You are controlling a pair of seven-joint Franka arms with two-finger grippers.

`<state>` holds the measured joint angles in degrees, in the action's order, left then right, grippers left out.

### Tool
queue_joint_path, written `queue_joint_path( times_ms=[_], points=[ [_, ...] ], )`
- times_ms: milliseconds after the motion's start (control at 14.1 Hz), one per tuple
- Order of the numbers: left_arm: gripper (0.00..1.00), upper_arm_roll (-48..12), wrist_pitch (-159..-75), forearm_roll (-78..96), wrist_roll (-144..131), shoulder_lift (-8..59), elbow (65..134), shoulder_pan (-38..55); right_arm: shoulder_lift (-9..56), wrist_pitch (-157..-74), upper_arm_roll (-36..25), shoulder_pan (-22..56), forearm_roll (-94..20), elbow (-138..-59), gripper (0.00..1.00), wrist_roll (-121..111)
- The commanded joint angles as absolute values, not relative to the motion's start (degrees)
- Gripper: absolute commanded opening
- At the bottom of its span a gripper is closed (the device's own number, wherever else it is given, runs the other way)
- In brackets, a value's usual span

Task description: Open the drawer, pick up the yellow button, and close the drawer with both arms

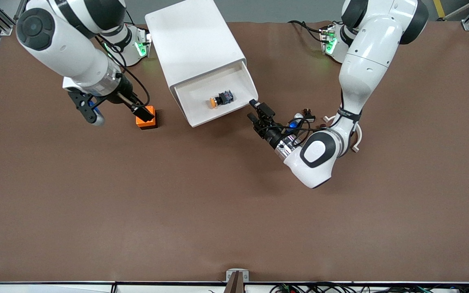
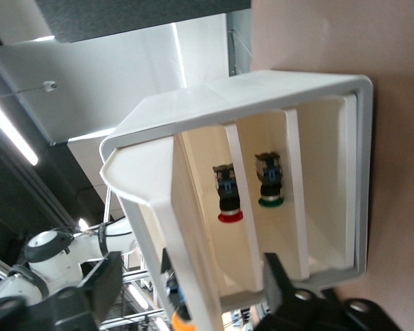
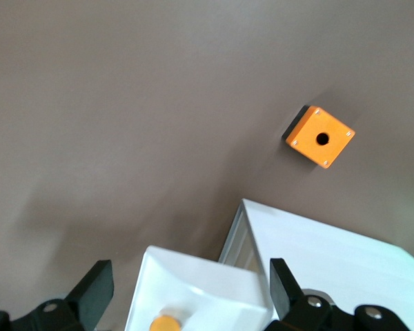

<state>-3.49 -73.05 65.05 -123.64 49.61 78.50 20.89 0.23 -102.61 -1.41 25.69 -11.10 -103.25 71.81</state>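
The white cabinet [image 1: 189, 40] stands between the arms' bases. Its top drawer [image 1: 193, 101] is pulled out toward the front camera. The button [image 1: 220, 99], orange-yellow cap on a black body, lies on its side in the drawer. My left gripper [image 1: 257, 112] is open at the drawer's front corner toward the left arm's end. In the left wrist view its fingers [image 2: 100, 283] stand on either side of the drawer's front panel [image 2: 134, 169] without gripping it. My right gripper [image 1: 143, 113] hangs open and empty. The right wrist view shows the drawer [image 3: 193, 276] and button [image 3: 167, 323] between its fingers.
An orange cube with a hole [image 1: 147, 121] sits on the brown table beside the cabinet, toward the right arm's end. In the left wrist view, lower drawers hold a red-capped button [image 2: 229, 215] and a green-capped one [image 2: 270, 200]. Small loose parts [image 1: 307, 110] lie by the left arm.
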Motion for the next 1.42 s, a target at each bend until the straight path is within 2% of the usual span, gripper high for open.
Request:
queue_joint_path(
  times_ms=[0,425,638,992,1346],
  points=[
    [1.00,-3.34,-73.13,65.66,-115.53,49.40,75.16,20.74,-0.18,-104.50,-2.20,28.81,-11.78,-104.24,1.00,75.57],
    [1.00,0.43,-73.56,64.43,-87.32,47.91,67.15,22.23,2.54,-107.83,-2.20,37.87,-7.31,-103.89,1.00,87.52],
    [1.00,0.70,-80.92,56.12,-75.09,43.08,67.24,24.68,5.79,-108.54,-2.20,41.56,-4.40,-102.31,1.00,92.53],
    [1.00,0.62,-92.79,44.40,-60.76,39.03,67.32,26.54,10.54,-109.51,-2.20,46.31,-3.25,-99.15,1.00,99.75],
    [1.00,0.44,-96.58,35.78,-55.38,37.36,67.50,27.77,13.88,-109.60,-2.20,49.04,-3.08,-97.57,1.00,103.26]
  ],
)
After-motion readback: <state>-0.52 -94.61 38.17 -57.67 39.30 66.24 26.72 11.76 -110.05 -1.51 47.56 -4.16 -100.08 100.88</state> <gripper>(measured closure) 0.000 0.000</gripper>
